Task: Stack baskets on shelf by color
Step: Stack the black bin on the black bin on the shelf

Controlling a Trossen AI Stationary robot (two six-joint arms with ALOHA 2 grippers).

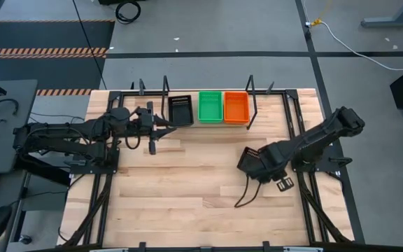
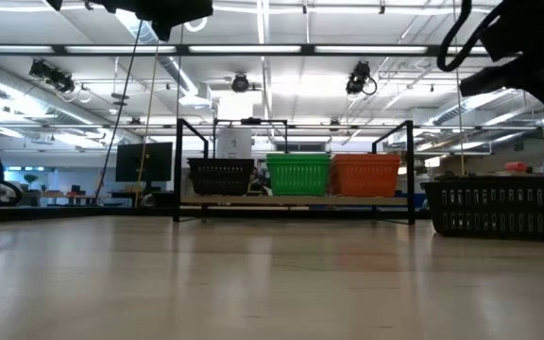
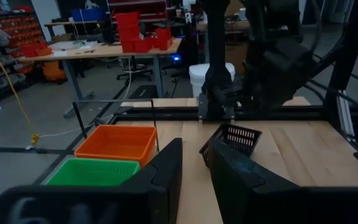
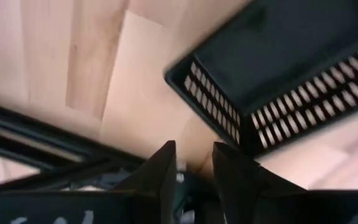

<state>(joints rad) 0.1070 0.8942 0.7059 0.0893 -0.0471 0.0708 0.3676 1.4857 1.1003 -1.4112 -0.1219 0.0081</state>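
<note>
Left gripper (image 1: 161, 127) partly open, empty, beside shelf (image 1: 257, 106). Right gripper (image 1: 252, 155) partly open, empty, over black basket (image 1: 250, 158) on bench (image 1: 187, 182).

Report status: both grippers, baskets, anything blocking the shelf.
Left gripper open, empty, beside the black mesh plastic basket on the pale wood shelf. Right gripper open over a loose black mesh basket mid-table. Green and orange baskets shelved. Nothing blocking.

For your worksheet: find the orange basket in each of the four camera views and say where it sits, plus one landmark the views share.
High view: orange basket at the shelf's right end, beside the green basket.
Low view: orange basket, right of the green one, on the shelf.
Left wrist view: orange basket, just beyond the green one.
Right wrist view: not in it.
Shared landmark: the green basket.
</note>
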